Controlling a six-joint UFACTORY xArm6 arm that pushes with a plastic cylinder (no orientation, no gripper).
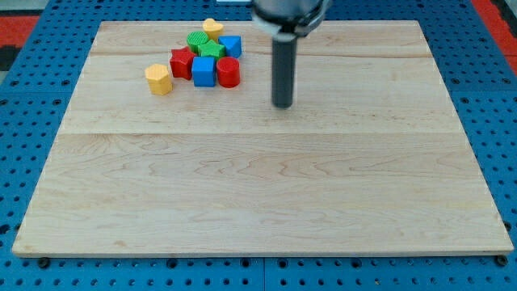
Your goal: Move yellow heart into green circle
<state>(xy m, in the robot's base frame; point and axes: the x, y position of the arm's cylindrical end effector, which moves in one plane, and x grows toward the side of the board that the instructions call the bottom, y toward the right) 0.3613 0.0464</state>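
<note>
A yellow block [212,27], seemingly the yellow heart, sits at the top of a tight cluster in the board's upper left. It touches the upper right side of the green circle [197,40]. My tip [282,105] rests on the board to the right of and below the cluster, well apart from every block. The rod rises straight up from it to the arm's dark end at the view's top.
The cluster also holds a green star [212,52], a blue block [232,45], a red block [182,61], a blue cube [203,71] and a red cylinder [229,72]. A second yellow block [159,79] stands alone left of it. The wooden board [258,186] lies on blue pegboard.
</note>
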